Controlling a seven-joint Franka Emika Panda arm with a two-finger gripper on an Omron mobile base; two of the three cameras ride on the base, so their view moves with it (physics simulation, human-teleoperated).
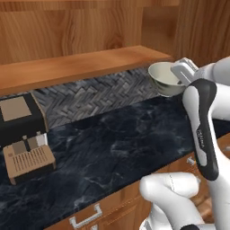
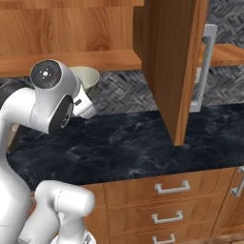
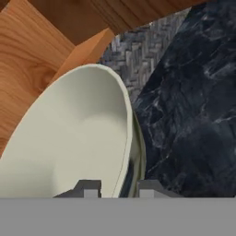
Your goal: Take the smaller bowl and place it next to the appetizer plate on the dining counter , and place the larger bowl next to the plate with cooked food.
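Note:
The smaller bowl, pale cream inside with a greyish-green outside, hangs tilted in the air above a black-topped wall counter, just under a wooden shelf. My gripper is shut on the bowl's rim, one fingertip inside and one outside. In the left base view the hand sits at the bowl's right edge. The larger bowl, the appetizer plate, the plate with cooked food and the dining counter are out of view.
A black and tan coffee machine stands at the counter's left end. An open wooden cabinet door hangs over the counter to the right of the bowl. A wooden shelf runs along the herringbone backsplash. Drawers lie below the counter edge.

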